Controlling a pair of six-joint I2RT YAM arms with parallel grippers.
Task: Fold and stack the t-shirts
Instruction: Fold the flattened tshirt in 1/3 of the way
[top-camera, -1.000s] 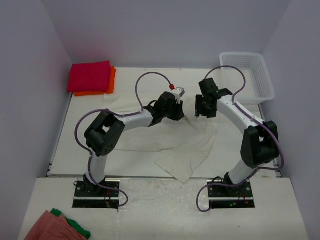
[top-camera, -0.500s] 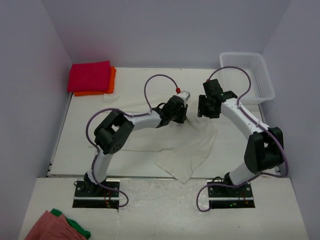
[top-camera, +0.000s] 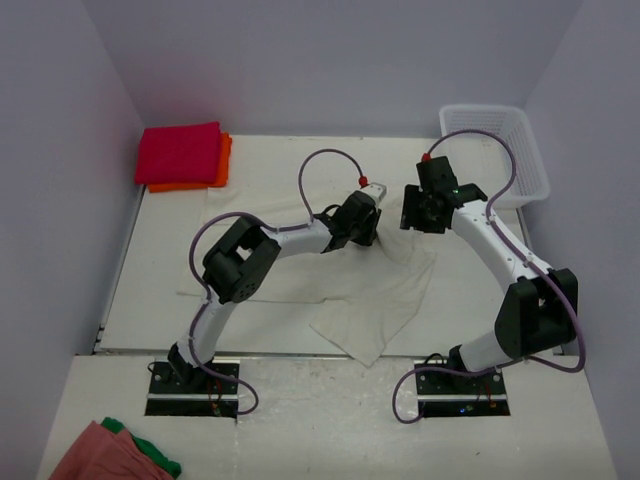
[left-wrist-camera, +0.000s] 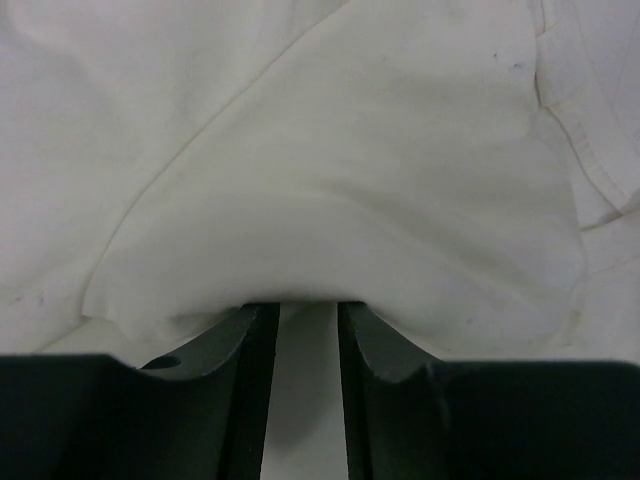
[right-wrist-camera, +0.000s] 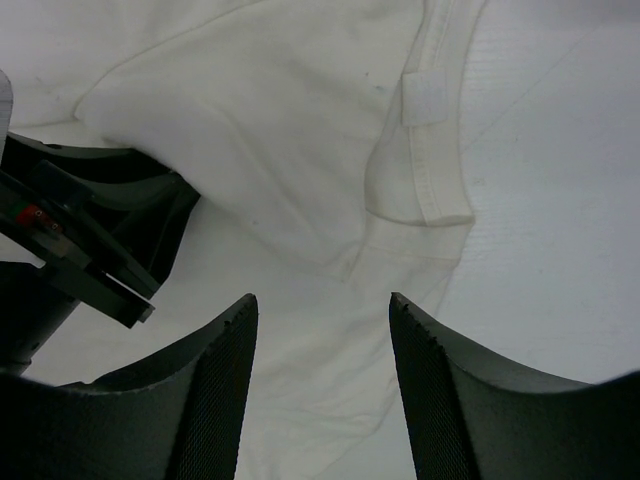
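Note:
The cream-white t-shirt (top-camera: 345, 285) lies spread and wrinkled mid-table, one corner hanging over the near edge. My left gripper (top-camera: 372, 232) is low at its upper right part. In the left wrist view its jaws (left-wrist-camera: 298, 305) stand a narrow gap apart, tips tucked under a raised fold of the shirt (left-wrist-camera: 340, 190), with nothing seen pinched. My right gripper (top-camera: 415, 215) hovers open beside it, over the collar and label (right-wrist-camera: 425, 100) of the shirt (right-wrist-camera: 300, 120). The magenta-red t-shirt (top-camera: 180, 152) lies folded on the orange one (top-camera: 226, 160) at the back left.
A white mesh basket (top-camera: 497, 150) stands at the back right. Salmon-pink and green cloths (top-camera: 110, 455) lie on the near ledge at bottom left. The left gripper's body (right-wrist-camera: 90, 250) shows at the left of the right wrist view, close to my right fingers.
My left arm has reached further right across the shirt, toward the right gripper. The right gripper has shifted slightly right and back. The shirt's outline looks the same.

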